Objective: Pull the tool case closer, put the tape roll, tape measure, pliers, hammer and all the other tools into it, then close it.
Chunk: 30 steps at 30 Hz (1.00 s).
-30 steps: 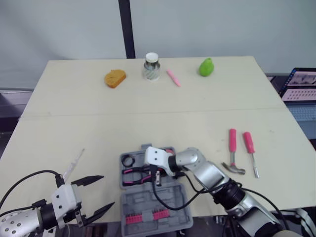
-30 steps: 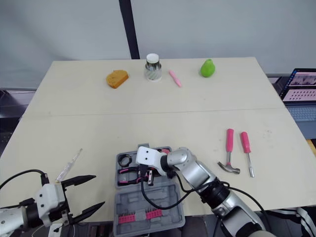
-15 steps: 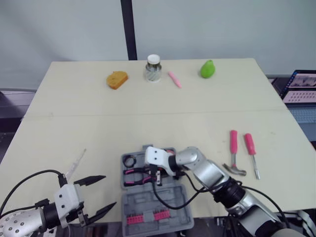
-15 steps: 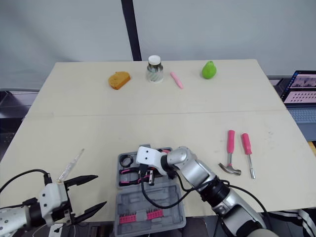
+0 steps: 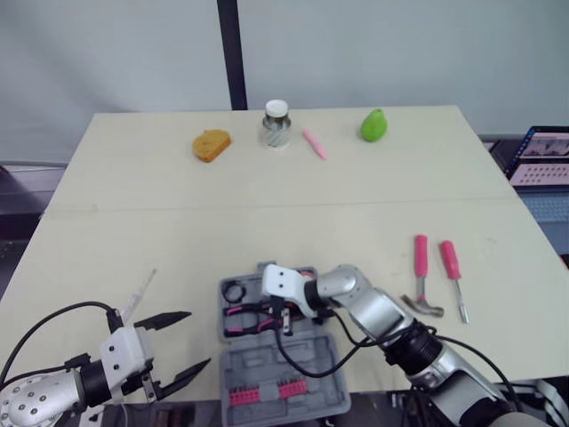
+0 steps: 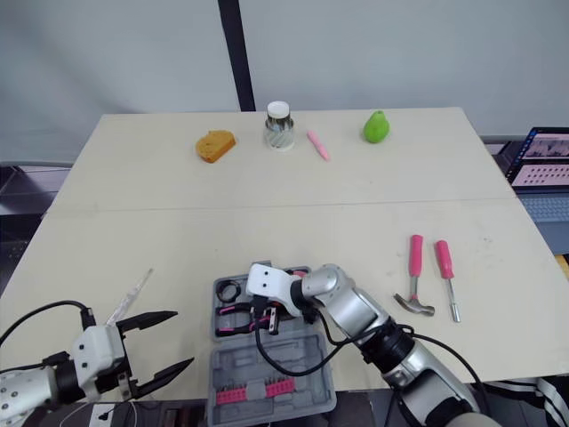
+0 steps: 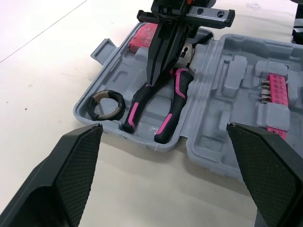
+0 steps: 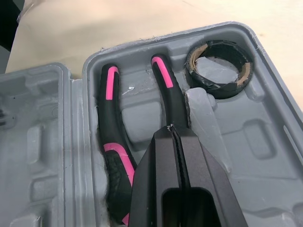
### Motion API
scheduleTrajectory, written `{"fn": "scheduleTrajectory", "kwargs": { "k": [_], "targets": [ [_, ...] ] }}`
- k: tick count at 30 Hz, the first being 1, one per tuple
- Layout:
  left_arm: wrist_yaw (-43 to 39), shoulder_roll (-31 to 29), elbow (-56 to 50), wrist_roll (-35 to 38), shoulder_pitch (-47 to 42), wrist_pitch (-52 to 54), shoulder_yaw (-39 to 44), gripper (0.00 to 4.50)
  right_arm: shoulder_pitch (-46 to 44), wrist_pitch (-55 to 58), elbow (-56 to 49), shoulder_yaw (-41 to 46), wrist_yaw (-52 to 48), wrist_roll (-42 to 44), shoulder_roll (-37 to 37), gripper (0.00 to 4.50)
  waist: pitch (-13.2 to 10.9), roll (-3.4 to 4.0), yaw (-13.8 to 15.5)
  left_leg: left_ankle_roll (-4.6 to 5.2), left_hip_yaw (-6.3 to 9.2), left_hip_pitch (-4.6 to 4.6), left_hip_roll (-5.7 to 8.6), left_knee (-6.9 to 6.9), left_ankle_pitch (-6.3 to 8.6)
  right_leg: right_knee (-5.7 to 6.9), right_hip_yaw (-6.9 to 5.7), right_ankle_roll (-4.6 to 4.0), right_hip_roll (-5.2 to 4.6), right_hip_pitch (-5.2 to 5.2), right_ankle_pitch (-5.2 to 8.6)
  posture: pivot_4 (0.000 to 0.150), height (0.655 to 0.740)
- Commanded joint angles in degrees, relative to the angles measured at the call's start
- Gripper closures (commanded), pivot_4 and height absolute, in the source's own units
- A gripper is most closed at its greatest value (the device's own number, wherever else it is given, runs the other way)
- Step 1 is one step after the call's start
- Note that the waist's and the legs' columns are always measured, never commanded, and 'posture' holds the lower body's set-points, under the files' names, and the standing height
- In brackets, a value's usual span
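Observation:
The grey tool case (image 5: 277, 389) lies open at the table's front edge, lid toward me. Its tray holds the black tape roll (image 5: 233, 291), the black-and-pink pliers (image 7: 161, 101) and a pink tool (image 7: 144, 35) at the far edge. My right gripper (image 8: 171, 130) is shut, its tips down on the pliers near their joint, hiding the head. My left gripper (image 5: 197, 340) hangs open left of the case, at the table's edge, holding nothing. The pink-handled hammer (image 5: 420, 280) and pink screwdriver (image 5: 452, 271) lie on the table right of the case.
Along the far edge stand a slice of bread, a jar (image 5: 276, 122), a pink pen (image 5: 313, 142) and a green pear (image 5: 372, 124). A clear thin stick (image 5: 138, 296) lies front left. A laptop (image 5: 544, 151) sits beyond the right edge.

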<state>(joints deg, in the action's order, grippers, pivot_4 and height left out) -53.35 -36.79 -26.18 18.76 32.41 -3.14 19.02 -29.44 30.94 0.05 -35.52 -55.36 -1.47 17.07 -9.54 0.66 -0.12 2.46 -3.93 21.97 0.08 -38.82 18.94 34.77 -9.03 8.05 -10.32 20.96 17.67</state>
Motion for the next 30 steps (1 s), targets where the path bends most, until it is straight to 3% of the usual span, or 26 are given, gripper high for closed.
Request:
{"fn": "scheduleTrajectory", "kwargs": {
  "k": [1,11,17,22,24,26,28,29,30],
  "targets": [
    [0.3,-0.4,0.1,0.0,-0.5,0.0,-0.2,0.0,2.6,-1.8,1.8,1.6,-1.2,2.4,0.2,4.48,0.0,0.0,0.0,0.0,0.0,0.0,0.0,0.0,0.0,-0.01,-0.01,0.0,0.0,0.0,0.0,0.15,0.74],
    [2.1,-1.0,4.3,1.5,-6.8,4.4,1.6,0.0,2.4,-3.6,-5.5,20.0,-5.0,16.9,5.1,4.48,-0.4,-0.04,-0.1,0.0,-0.01,0.24,-0.02,0.0,-0.02,-0.01,-0.02,0.02,0.05,0.21,-0.01,0.15,0.74],
    [3.3,-1.9,9.8,3.2,-8.0,7.8,7.7,0.0,7.1,0.6,-8.5,33.9,-10.5,26.4,18.0,4.48,-0.7,-0.18,0.2,0.04,0.03,0.31,-0.01,0.08,0.0,-0.09,-0.1,0.02,0.04,0.23,-0.01,0.15,0.74],
    [5.2,-2.2,15.5,3.9,-7.9,8.7,14.4,0.0,12.1,1.4,-2.2,42.4,-10.7,27.6,26.4,4.48,-0.8,-0.35,0.0,0.05,-0.11,0.28,-0.02,0.34,0.0,-0.37,-0.11,0.05,0.05,0.22,-0.03,0.15,0.74],
    [7.0,-2.2,18.6,4.4,-8.2,9.3,18.0,0.0,13.2,0.4,3.7,46.2,-9.9,27.7,28.6,3.97,-0.8,-0.38,0.0,0.06,-0.13,0.27,0.0,0.38,0.0,-0.38,-0.11,0.05,0.04,0.21,-0.03,0.15,0.74],
    [7.7,-2.1,20.7,4.6,-7.9,9.5,20.4,0.0,14.5,-1.9,9.3,49.5,-9.5,27.2,30.5,3.19,-0.8,-0.41,0.0,0.09,-0.17,0.26,0.02,0.42,-0.02,-0.44,-0.11,0.07,0.04,0.2,-0.04,0.15,0.74],
    [8.0,-2.0,22.6,4.7,-7.4,9.2,22.4,0.0,15.9,-4.8,14.4,52.5,-8.9,26.3,32.2,1.96,-0.8,-0.42,0.0,0.11,-0.18,0.24,0.02,0.44,-0.03,-0.53,-0.12,0.1,0.03,0.15,-0.05,0.15,0.74],
    [8.4,-2.0,23.8,4.8,-7.4,9.1,23.7,0.0,16.9,-5.7,16.8,54.6,-8.5,26.3,33.0,1.68,-0.8,-0.42,0.0,0.12,-0.19,0.22,0.01,0.46,-0.03,-0.59,-0.12,0.12,0.03,0.11,-0.06,0.15,0.74],
    [8.9,-2.0,25.0,4.8,-7.4,8.8,24.8,0.0,17.9,-7.1,19.3,56.3,-8.1,26.0,33.7,1.02,-0.8,-0.43,0.0,0.13,-0.21,0.2,0.02,0.48,-0.04,-0.61,-0.11,0.13,0.02,0.09,-0.07,0.15,0.74]
  ]
}}
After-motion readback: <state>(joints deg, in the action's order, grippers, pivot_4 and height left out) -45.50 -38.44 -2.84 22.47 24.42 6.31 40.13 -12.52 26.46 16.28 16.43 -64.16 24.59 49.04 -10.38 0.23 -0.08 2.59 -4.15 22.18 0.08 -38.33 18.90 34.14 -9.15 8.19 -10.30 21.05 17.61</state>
